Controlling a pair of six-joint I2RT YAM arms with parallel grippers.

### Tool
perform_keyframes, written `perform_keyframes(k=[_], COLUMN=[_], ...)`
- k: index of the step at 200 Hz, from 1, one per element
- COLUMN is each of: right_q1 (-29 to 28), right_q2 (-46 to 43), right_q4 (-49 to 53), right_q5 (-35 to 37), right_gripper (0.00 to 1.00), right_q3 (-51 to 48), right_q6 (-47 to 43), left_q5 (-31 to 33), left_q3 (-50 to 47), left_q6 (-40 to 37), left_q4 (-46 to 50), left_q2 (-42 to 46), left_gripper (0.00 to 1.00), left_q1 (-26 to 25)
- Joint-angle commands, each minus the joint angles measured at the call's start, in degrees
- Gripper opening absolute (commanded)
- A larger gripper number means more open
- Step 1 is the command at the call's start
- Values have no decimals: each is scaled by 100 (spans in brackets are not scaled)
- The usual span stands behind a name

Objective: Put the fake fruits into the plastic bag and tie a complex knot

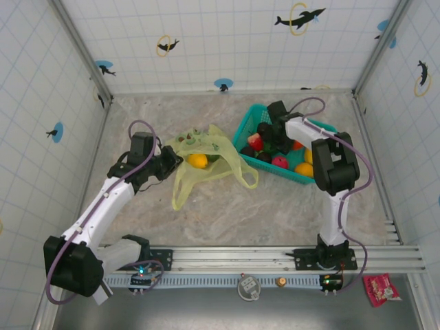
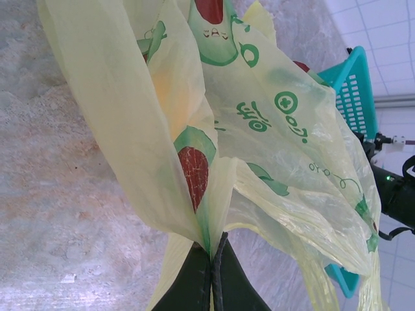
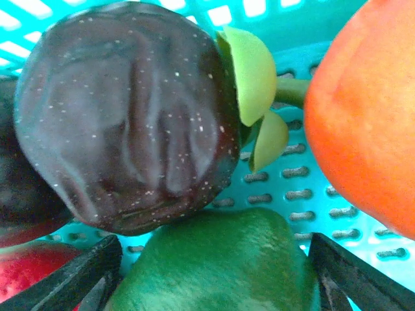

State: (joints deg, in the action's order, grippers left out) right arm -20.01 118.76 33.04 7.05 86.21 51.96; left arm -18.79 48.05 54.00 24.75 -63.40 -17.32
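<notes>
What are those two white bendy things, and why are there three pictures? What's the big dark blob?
They are two robot arms bolted to a table, seen from above in the top camera's picture. The other two pictures come from little cameras on their wrists. The left gripper is pinched shut on the plastic bag, which has a yellow fruit inside. The right gripper reaches into the teal basket; the blob is a dark brown fruit close up, beside an orange fruit. A green fruit sits between its fingers; whether they squeeze it, I cannot tell.
</notes>
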Motion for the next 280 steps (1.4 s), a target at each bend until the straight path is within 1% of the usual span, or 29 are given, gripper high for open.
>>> perform_keyframes(k=[1, 36, 81, 111, 129, 138, 146, 163, 191, 210, 215, 224, 242, 245, 257, 280], right_q1=[-22, 31, 125, 83, -44, -167, -326, -801, -1782, -2450, -2605, -2841, -3205, -3282, -3425, -3683], right_q2=[-37, -856, -2298, -3278, -3849, -4085, -4247, -4411, -4355, -4322, -4313, -4296, -4171, -4126, -3972, -3605], right_q4=[-1, -525, -1377, -2250, -3157, -3631, -4018, -4032, -3344, -2911, -2802, -2678, -2472, -2422, -2250, -2103], right_q5=[30, -41, -730, -1671, -2603, -3131, -3447, -3731, -3603, -2967, -2603, -2247, -1763, -1599, -1287, -901], right_gripper=[74, 66, 61, 59, 59, 59, 59, 59, 58, 58, 58, 58, 57, 57, 57, 56], right_q3=[67, -413, -1203, -1823, -2272, -2476, -2582, -2519, -2284, -2359, -2382, -2450, -2513, -2513, -2496, -2454], right_q6=[-111, -284, -681, -1139, -1285, -1278, -1311, -1638, -2401, -2934, -3074, -3224, -3395, -3430, -3482, -3535], left_q5=[86, 121, 164, 173, 183, 174, 167, 165, 208, 244, 245, 248, 269, 270, 279, 301], left_q3=[169, 204, 352, 386, 399, 400, 414, 417, 409, 414, 401, 391, 349, 335, 300, 298], left_q6=[-126, -135, -178, -170, -179, -188, -188, -205, -232, -275, -291, -315, -353, -355, -380, -412], left_q4=[127, 170, 223, 221, 214, 202, 197, 192, 208, 238, 236, 260, 301, 295, 305, 312], left_q2=[20, 24, -12, -8, -11, -6, -8, -8, 22, 70, 87, 117, 156, 164, 181, 196], left_gripper=[0, 0, 0, 0, 0, 0, 0, 0, 0, 0, 0, 0, 0, 0, 0, 0], left_q1=[-29, -26, -32, -27, -34, -26, -29, -30, -38, -30, -34, -32, -32, -34, -34, -44])
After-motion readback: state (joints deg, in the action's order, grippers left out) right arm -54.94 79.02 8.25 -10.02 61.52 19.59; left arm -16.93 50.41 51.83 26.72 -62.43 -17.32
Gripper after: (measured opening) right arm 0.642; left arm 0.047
